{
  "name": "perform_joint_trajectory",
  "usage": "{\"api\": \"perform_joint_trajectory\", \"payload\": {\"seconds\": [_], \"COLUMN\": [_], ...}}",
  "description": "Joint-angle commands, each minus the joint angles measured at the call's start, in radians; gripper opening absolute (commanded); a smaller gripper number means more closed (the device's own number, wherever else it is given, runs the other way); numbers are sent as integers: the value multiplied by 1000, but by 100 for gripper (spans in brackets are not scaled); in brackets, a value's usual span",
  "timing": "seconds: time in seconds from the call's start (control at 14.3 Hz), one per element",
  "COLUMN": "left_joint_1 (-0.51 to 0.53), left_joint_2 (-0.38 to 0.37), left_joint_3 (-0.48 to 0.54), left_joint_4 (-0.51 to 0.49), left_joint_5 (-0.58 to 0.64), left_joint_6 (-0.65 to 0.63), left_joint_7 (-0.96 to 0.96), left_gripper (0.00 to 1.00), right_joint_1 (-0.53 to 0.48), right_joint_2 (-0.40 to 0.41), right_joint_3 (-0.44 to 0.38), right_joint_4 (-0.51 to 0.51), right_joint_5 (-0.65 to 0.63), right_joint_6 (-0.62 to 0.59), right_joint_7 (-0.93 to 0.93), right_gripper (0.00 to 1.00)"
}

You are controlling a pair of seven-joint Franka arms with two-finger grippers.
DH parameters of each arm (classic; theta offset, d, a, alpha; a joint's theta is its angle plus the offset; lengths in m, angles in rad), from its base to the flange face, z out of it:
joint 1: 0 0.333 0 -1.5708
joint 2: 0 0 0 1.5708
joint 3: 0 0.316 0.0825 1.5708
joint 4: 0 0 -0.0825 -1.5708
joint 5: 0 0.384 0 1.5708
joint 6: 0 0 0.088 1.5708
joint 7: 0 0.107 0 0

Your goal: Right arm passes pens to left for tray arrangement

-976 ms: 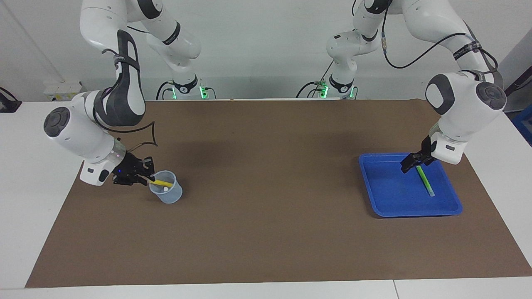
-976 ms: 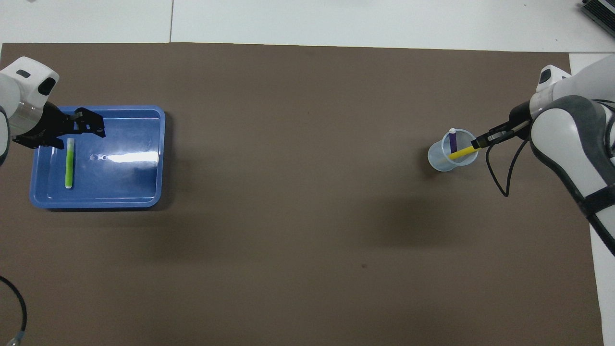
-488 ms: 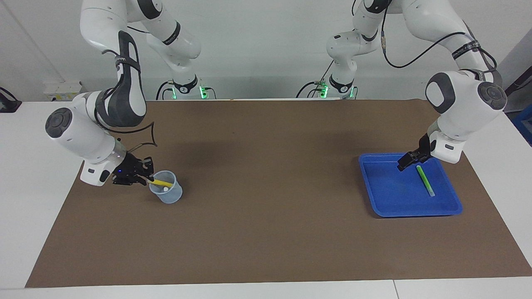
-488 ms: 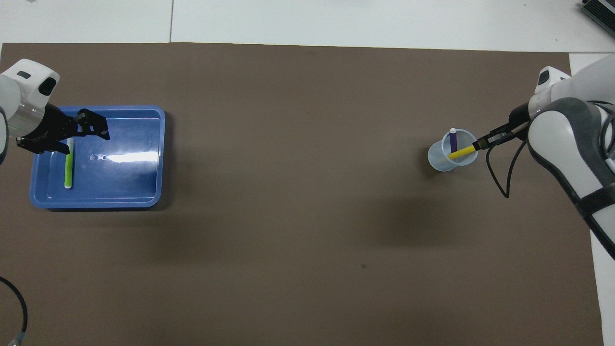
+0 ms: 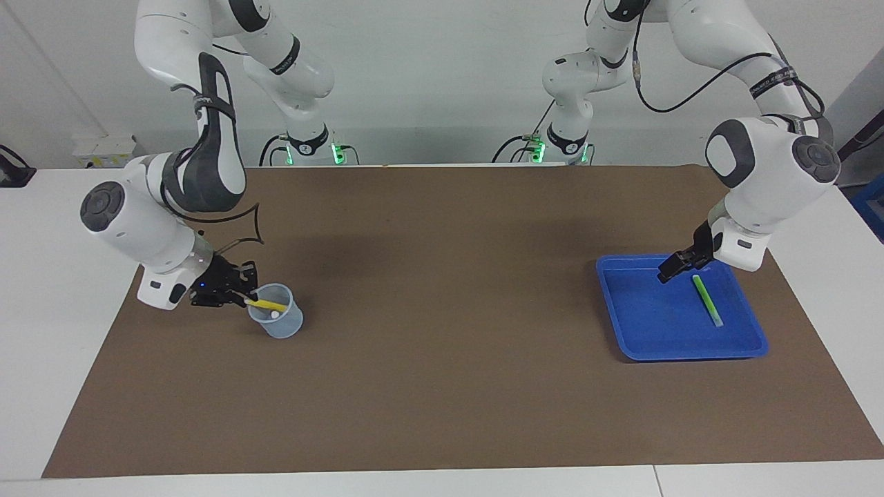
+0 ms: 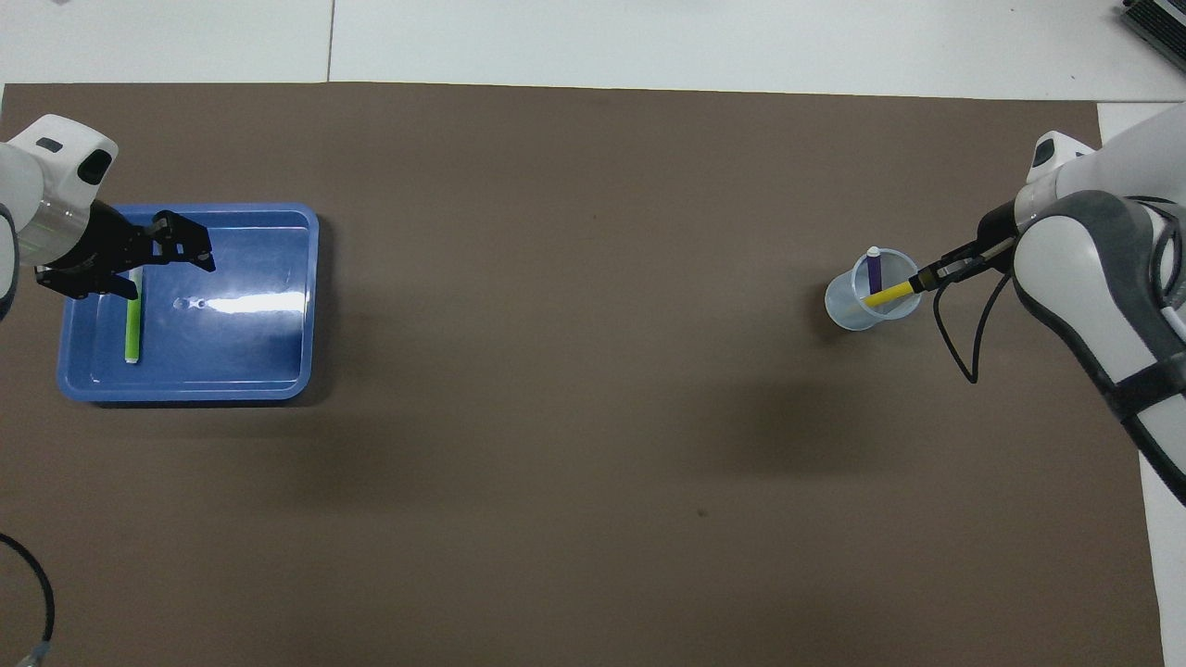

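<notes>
The right arm bends down from its base at the right arm's end of the table, its wrist tilted low and sideways toward the small translucent cup (image 5: 277,321) that stands on the brown mat (image 5: 442,386). The right gripper (image 5: 243,298) sits just beside the cup's rim, its fingers closed on the upper end of the yellow pen (image 5: 267,304), which slants across the cup's mouth with its lower part inside. In the overhead view the same pen (image 6: 888,295) runs from the gripper tips down into the cup (image 6: 866,304), and the purple pen (image 6: 873,270) stands in the cup beside it, its whitish end up.

At the left arm's end of the table, the left arm curves over from its base, its elbow high and its forearm angled downward and inward over the blue tray (image 5: 649,345). The left gripper (image 5: 673,268) hangs over the tray, with its jaws spread wide and nothing between them. The green pen (image 5: 706,300) lies flat on the tray floor, toward the tray's edge at the table end, its length running from near the robots to away from them, its whitish end farther from the robots. The gripper's tips are raised clear of the pen and not touching it
</notes>
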Motion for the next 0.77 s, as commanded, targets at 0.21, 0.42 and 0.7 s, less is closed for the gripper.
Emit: {"api": "perform_joint_trajectory", "payload": {"seconds": [0.21, 0.42, 0.7], "left_joint_1": [-8, -8, -8], "left_joint_2": [-20, -20, -20], "left_joint_3": [4, 4, 4], "left_joint_4": [-5, -6, -8], "left_joint_5": [-9, -9, -9], "left_joint_6": [-37, -27, -30], "left_joint_7": [-35, -43, -41], "left_gripper": [99, 99, 99], "right_joint_1": [-3, 9, 11], "right_joint_2": [-8, -8, -8], "right_joint_3": [6, 6, 8], "right_joint_4": [-8, -7, -5], "right_joint_5": [-16, -16, -16], "right_joint_6": [-16, -21, -30], "right_joint_7": [25, 23, 23], "right_gripper": [9, 0, 0]}}
